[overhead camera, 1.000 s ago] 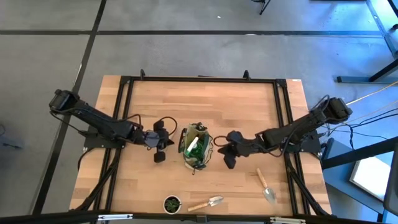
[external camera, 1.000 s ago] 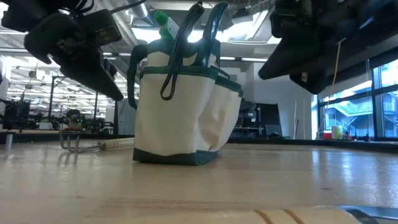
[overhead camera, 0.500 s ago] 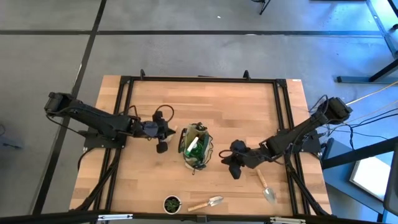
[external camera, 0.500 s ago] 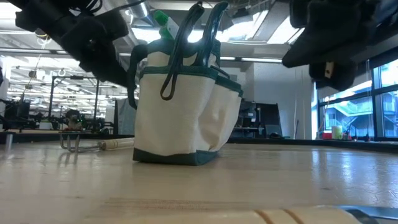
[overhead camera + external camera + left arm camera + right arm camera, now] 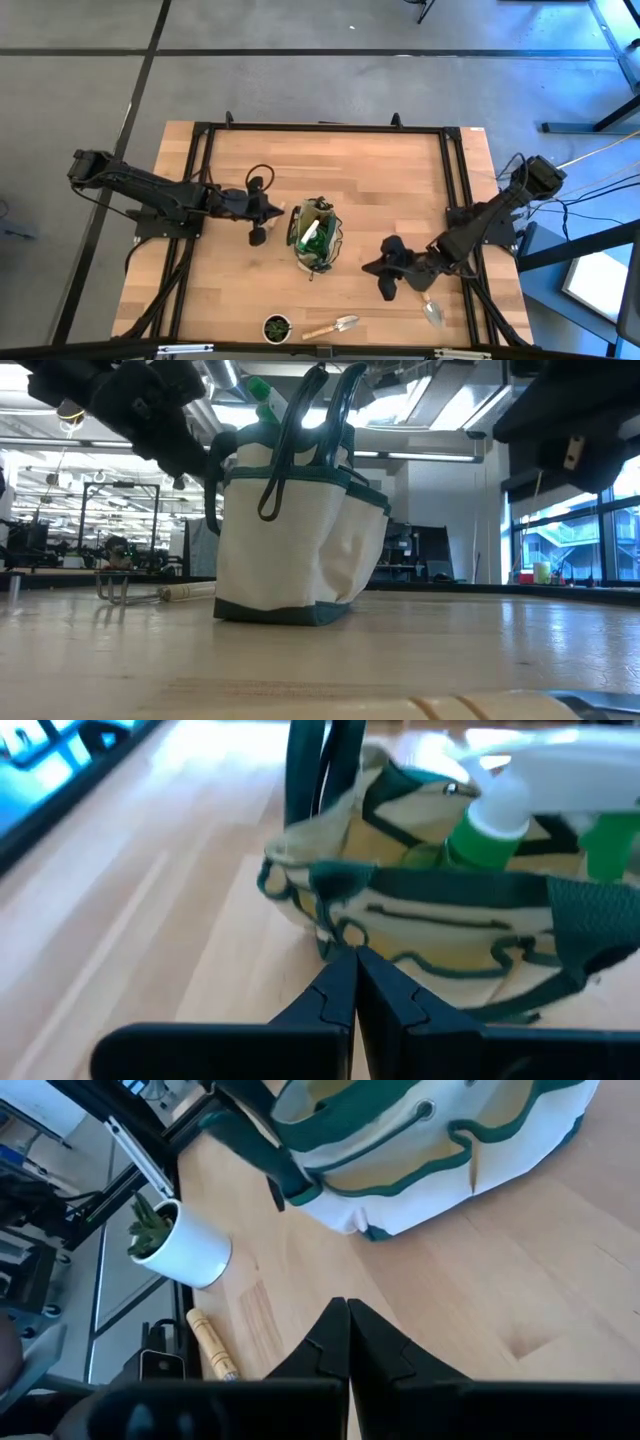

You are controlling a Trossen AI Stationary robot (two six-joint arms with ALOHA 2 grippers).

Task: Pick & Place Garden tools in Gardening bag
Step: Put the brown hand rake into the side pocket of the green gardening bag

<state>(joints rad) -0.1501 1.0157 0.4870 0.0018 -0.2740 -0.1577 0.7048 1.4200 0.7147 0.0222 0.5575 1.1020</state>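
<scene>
Left gripper (image 5: 283, 211): fingers pressed together, holding nothing, just beside the bag's left side.
Gardening bag (image 5: 315, 237): upright mid-table, green spray bottle (image 5: 495, 820) standing inside.
Right gripper (image 5: 372, 268): fingers together, empty, above bare wood right of the bag.
Trowels: one (image 5: 334, 326) at the near edge beside the potted plant (image 5: 277, 326), another (image 5: 428, 300) under the right arm.

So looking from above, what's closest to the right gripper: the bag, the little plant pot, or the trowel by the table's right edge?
1. Trowel: just beside the shut right gripper, toward the table's right edge.
2. Gardening bag: mid-table, toward the left arm.
3. Plant pot: farthest, at the bottom edge.
</scene>
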